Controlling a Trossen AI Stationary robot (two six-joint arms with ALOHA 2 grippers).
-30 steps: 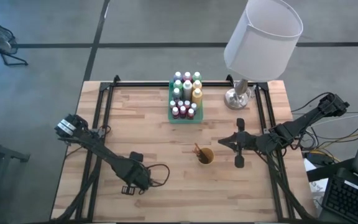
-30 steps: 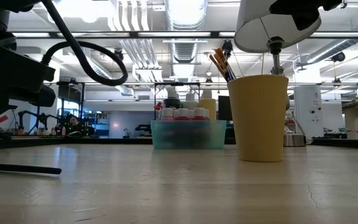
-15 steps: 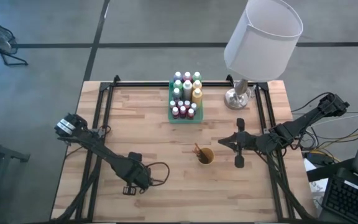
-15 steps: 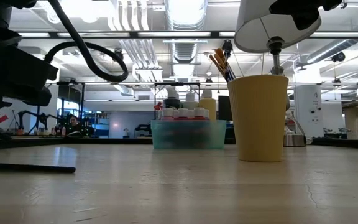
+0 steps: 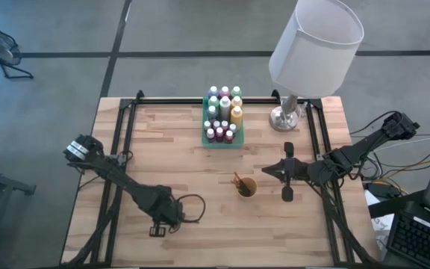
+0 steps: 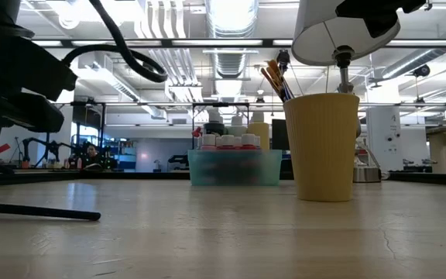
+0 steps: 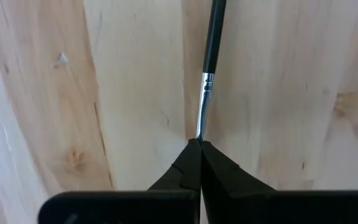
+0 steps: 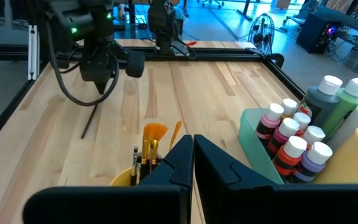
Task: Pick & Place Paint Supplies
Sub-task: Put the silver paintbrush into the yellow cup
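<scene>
High view: the left gripper (image 5: 157,228) sits low at the table's (image 5: 178,164) near edge; the right gripper (image 5: 287,170) waits beside the orange-yellow cup (image 5: 246,187).

Low view: a paintbrush (image 6: 37,211) lies on the wood, slid along from a second ago.

Left wrist view: fingers (image 7: 191,163) have just closed, pinching the brush's ferrule, so a lift looks next.

Right wrist view: fingers pressed together, empty.

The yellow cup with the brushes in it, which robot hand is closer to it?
The right. The right gripper sits shut just beside the yellow cup, while the left gripper is farther off near the table's front edge, shut on a paintbrush.
</scene>
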